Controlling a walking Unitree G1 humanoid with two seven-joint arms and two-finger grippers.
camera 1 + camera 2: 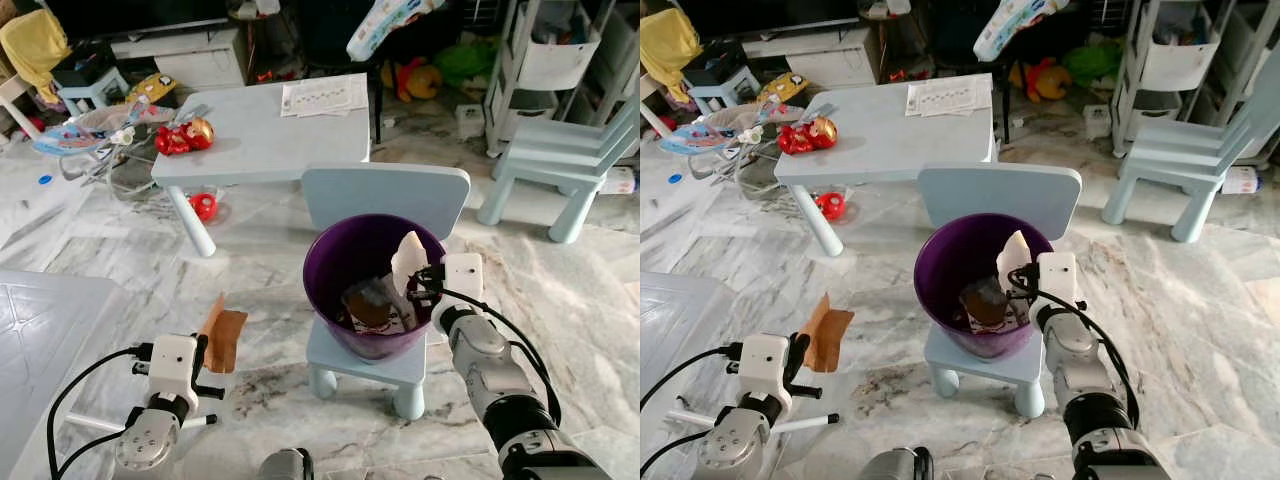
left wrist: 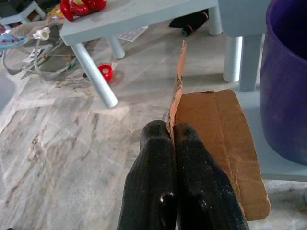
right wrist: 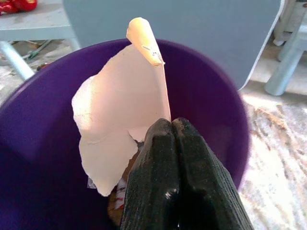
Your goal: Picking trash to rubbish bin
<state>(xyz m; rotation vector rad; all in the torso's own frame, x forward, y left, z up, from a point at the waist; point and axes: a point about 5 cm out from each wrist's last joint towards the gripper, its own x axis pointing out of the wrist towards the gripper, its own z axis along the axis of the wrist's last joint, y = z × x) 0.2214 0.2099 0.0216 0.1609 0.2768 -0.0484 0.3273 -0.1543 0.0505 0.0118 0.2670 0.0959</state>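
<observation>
Right gripper (image 3: 171, 125) clamped on torn white paper scrap (image 3: 122, 115) over round purple plastic bin (image 1: 335, 262); may cling, miss. Left gripper (image 2: 171, 132) pinching brown cardboard piece (image 2: 216, 143), well aside; could slip.

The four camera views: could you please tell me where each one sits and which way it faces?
Left eye view: on the head, looking down at the purple bin on a small chair; both arms show.
Right eye view: the same scene.
Left wrist view: along the left gripper pinching brown cardboard beside the bin.
Right wrist view: along the right gripper holding white paper over the bin.
All share the bin.
</observation>
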